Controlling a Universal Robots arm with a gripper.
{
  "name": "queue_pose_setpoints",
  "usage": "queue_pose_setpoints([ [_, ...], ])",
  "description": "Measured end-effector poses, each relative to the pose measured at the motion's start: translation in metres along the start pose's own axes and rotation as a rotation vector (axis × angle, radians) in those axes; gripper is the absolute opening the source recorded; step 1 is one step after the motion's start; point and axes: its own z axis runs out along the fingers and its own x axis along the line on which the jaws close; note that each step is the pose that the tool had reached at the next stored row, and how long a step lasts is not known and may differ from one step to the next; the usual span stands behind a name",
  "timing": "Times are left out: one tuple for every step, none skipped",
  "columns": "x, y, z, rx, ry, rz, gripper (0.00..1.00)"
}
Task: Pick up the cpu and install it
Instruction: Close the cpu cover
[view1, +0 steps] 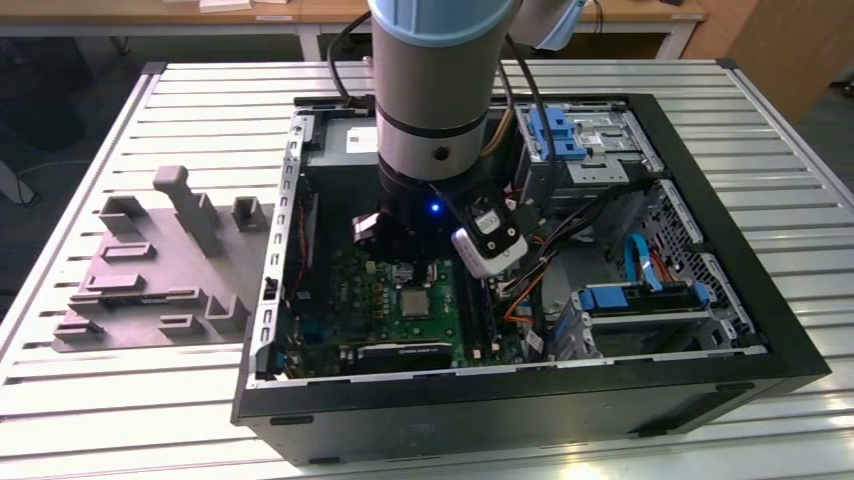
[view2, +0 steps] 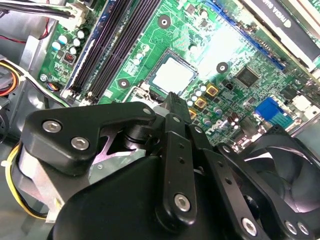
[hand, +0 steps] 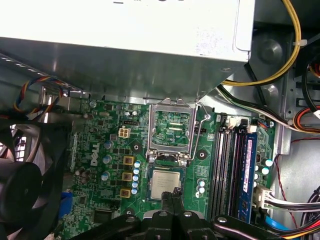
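The cpu lies flat in the socket on the green motherboard, its silvery top facing up. It also shows in the second wrist view and the exterior view. The socket's metal frame stands hinged open just beyond it. My gripper hovers at the cpu's near edge, its black fingertips pressed together with nothing between them. In the second wrist view the gripper points down at the cpu's rim. I cannot tell whether it touches the chip.
The arm reaches down into an open black computer case. A black fan sits to one side of the socket, memory slots to the other. The power supply and cable bundles crowd the far side. A grey plastic fixture lies outside the case.
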Motion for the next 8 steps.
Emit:
queue_pose_setpoints([
  [0.0000,0.0000,0.0000,0.0000,0.0000,0.000,0.11],
  [-0.0001,0.0000,0.0001,0.0000,0.0000,0.000,0.11],
  [-0.0001,0.0000,0.0001,-0.0001,0.0000,0.000,0.11],
  [-0.0001,0.0000,0.0003,-0.0002,0.0000,0.000,0.11],
  [-0.0004,0.0000,0.0004,-0.0002,0.0000,0.000,0.11],
  [-0.0011,0.0001,0.0006,-0.0004,-0.0001,0.000,0.11],
  [-0.0022,0.0003,0.0008,-0.0003,-0.0001,0.000,0.11],
  [-0.0033,0.0006,0.0010,-0.0001,0.0000,0.000,0.11],
])
